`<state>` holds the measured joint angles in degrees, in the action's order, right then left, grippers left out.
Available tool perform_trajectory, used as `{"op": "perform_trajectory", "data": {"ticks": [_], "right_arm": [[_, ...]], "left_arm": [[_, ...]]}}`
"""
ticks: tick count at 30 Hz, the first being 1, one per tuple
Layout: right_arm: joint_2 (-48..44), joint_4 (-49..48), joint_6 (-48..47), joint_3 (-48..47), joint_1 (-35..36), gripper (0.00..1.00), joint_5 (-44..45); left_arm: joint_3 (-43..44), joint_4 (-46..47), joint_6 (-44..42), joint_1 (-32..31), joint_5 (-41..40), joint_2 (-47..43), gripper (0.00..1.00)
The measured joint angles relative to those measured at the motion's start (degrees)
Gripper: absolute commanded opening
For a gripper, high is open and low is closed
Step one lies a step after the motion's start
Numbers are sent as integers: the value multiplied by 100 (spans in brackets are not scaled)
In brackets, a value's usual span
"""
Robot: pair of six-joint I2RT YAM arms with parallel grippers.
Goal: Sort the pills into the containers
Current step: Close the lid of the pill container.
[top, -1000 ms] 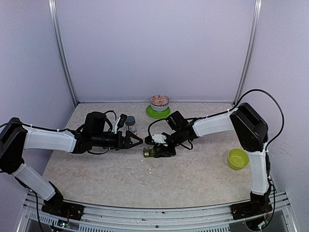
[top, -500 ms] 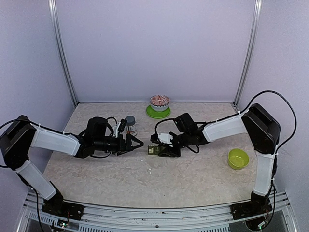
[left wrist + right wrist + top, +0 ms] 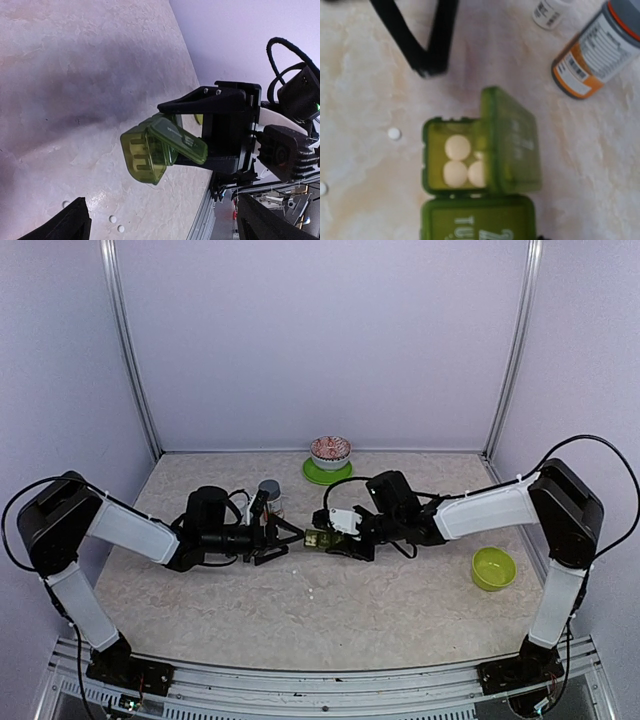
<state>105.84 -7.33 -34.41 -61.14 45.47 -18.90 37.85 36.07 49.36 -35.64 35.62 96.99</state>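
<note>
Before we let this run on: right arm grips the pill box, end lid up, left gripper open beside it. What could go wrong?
The lid stands open over the pills; if the right gripper tilts the pill box, they could spill.
The open left gripper is close; a misjudged approach might knock the box or force the lid.
A loose pill on the table could get swept away.

top: high, rear, whole table [image 3: 400, 610] | left wrist: low, sideways | right wrist: close, downward | shared: containers [image 3: 318, 538]

Marbled table [image 3: 400, 615], lime bowl [image 3: 493, 568] right, green plate [image 3: 312, 476] far centre, pill bottle [image 3: 597, 52] mid-table, loose white pills [image 3: 394, 133] near centre.
</note>
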Motion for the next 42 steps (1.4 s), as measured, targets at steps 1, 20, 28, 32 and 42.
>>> {"op": "perform_trajectory", "data": {"ticks": [1,20,28,32,42], "right_arm": [[-13,-7,2,4,26,37,17],[-157,-15,4,13,328,38,232],[-175,-22,4,13,404,38,260],[-175,-24,4,13,407,38,273],[-173,-24,7,-11,407,38,345]], "left_arm": [[0,83,68,0,31,42,99],[181,798,697,0,264,479,99],[306,1023,852,0,407,728,98],[348,1069,905,0,463,769,88],[380,1333,1058,-31,625,885,67]]}}
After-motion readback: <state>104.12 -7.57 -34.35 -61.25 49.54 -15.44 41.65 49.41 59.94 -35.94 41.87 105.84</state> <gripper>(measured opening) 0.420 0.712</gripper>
